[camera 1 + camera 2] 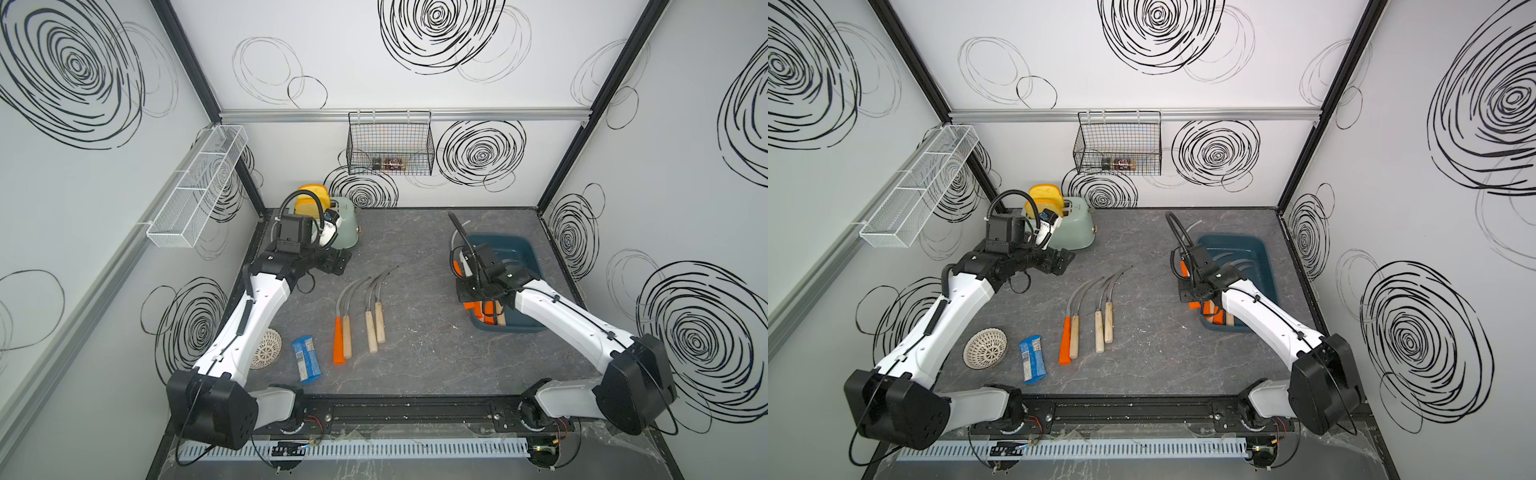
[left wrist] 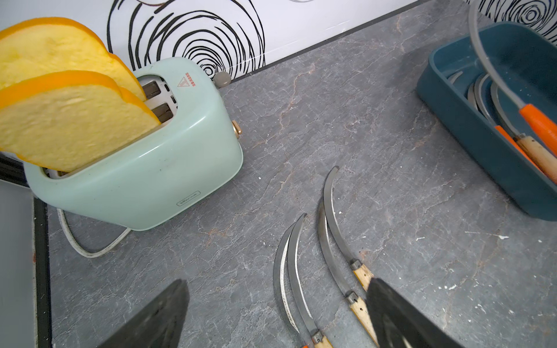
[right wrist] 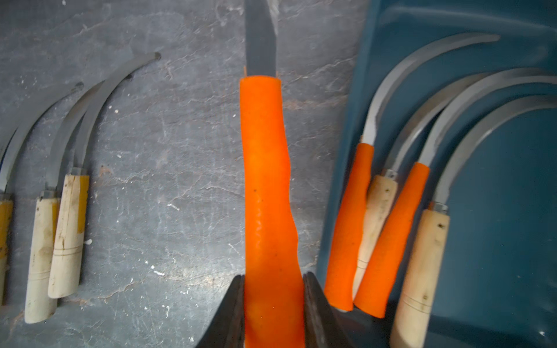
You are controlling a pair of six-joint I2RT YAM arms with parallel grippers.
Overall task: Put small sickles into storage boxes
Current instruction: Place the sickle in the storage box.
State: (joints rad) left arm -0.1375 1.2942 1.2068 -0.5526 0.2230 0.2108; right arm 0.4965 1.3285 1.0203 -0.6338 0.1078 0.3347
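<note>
Several small sickles (image 1: pixel 371 328) lie side by side mid-table, one orange-handled (image 1: pixel 338 343) and the others pale wood. The teal storage box (image 1: pixel 524 249) stands at the right with several sickles (image 3: pixel 388 229) lying in it. My right gripper (image 3: pixel 272 278) is shut on the handle of an orange sickle (image 3: pixel 265 180), held over the table just beside the box's (image 3: pixel 512 186) left wall. In both top views the right gripper (image 1: pixel 467 291) hangs at that wall. My left gripper (image 2: pixel 276 280) is open and empty, above the blade tips and near the toaster; a top view shows it (image 1: pixel 1065 259) there too.
A mint toaster (image 1: pixel 347 228) with two bread slices stands at the back left. A blue packet (image 1: pixel 306 358) and a white perforated dome (image 1: pixel 268 348) lie front left. A white mesh rack (image 1: pixel 199 183) and a black wire basket (image 1: pixel 390 143) hang on the walls.
</note>
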